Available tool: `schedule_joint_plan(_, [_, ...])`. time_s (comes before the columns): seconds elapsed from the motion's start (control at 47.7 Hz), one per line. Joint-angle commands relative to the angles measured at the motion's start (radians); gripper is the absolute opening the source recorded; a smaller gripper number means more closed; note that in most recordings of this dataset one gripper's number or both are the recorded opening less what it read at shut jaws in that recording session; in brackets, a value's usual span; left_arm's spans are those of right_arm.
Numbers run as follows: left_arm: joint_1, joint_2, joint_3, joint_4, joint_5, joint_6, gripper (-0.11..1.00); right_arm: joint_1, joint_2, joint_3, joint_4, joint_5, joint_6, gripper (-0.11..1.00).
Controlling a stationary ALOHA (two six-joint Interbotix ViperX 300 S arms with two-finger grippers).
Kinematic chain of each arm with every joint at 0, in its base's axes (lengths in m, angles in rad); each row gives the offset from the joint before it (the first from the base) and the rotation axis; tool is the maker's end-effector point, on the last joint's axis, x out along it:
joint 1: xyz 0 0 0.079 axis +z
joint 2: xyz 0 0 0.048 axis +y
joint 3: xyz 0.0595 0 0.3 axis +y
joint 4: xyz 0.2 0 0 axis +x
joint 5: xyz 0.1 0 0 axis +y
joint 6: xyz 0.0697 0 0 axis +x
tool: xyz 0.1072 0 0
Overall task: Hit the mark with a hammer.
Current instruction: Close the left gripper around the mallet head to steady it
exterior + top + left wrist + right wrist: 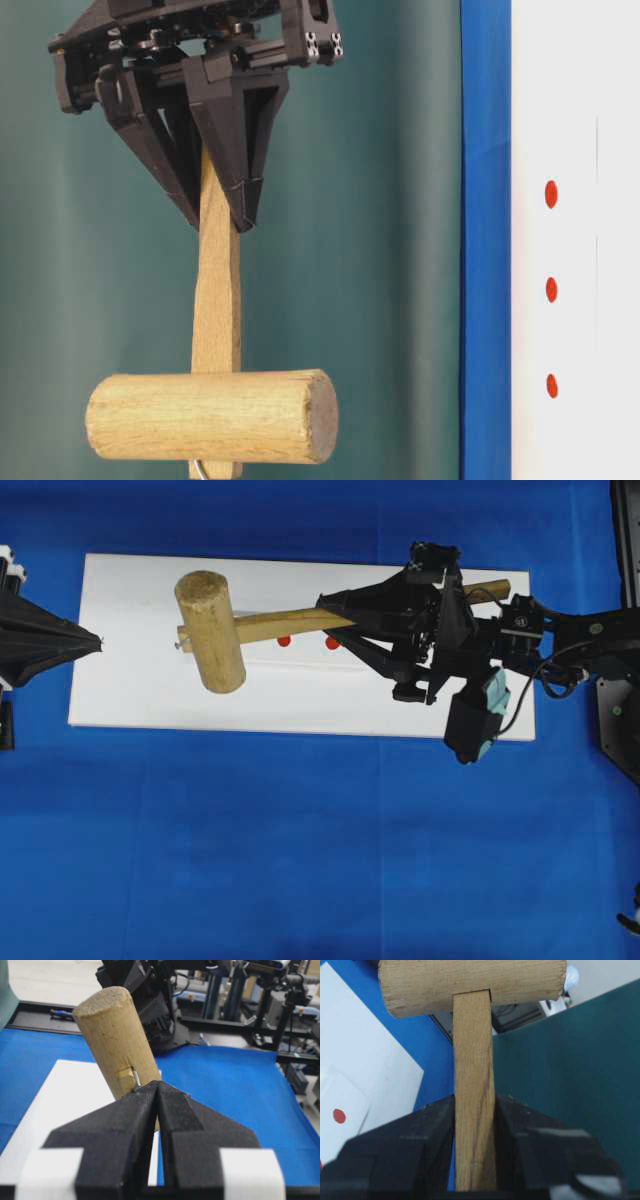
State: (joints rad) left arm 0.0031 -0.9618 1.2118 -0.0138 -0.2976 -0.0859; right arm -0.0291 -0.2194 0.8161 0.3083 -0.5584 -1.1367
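Above white board: hammer in right claw

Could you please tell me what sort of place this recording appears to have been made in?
Probably a robotics lab bench. A blue cloth covers the table, black metal frames and cabling stand behind it, and a black robot end effector holds a light wooden mallet above a white board.

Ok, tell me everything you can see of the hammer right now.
The hammer is a light wooden mallet: a thick cylindrical head with rough end grain and a long, flat, square-edged handle set through it, with a small metal hook at the head end. The right gripper is shut on the handle partway along and holds it in the air, clear of the white board, the head out toward the left gripper. Nothing else touches it.
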Motion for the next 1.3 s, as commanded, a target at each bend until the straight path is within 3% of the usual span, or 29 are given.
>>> schedule_joint_plan(0.0, [0.002, 0.009, -0.011, -0.002, -0.011, -0.002, 0.0, 0.005, -0.008, -0.037, 0.0, -0.023, -0.005, 0.09])
schedule_joint_plan(0.377, [0.026, 0.011, -0.005, -0.003, -0.006, -0.054, 0.03, 0.005, -0.008, -0.04, -0.003, -0.021, -0.009, 0.09])
schedule_joint_plan(0.482, [0.031, 0.011, -0.005, -0.003, -0.006, -0.074, 0.25, 0.005, -0.008, -0.043, -0.005, -0.021, -0.009, 0.09])
schedule_joint_plan(0.65, [0.038, 0.015, -0.006, -0.003, -0.009, -0.101, 0.75, 0.005, -0.008, -0.046, -0.005, -0.017, -0.014, 0.09])
schedule_joint_plan(0.755, [0.038, 0.037, -0.012, -0.003, -0.02, -0.103, 0.93, 0.005, -0.008, -0.046, -0.006, -0.005, -0.015, 0.09])
schedule_joint_plan(1.048, [0.055, 0.238, -0.083, -0.002, -0.178, -0.107, 0.94, 0.005, -0.008, -0.052, -0.008, 0.008, -0.015, 0.09])
schedule_joint_plan(1.279, [0.089, 0.42, -0.179, -0.003, -0.229, -0.107, 0.94, 0.005, -0.008, -0.057, -0.008, 0.008, -0.015, 0.09])
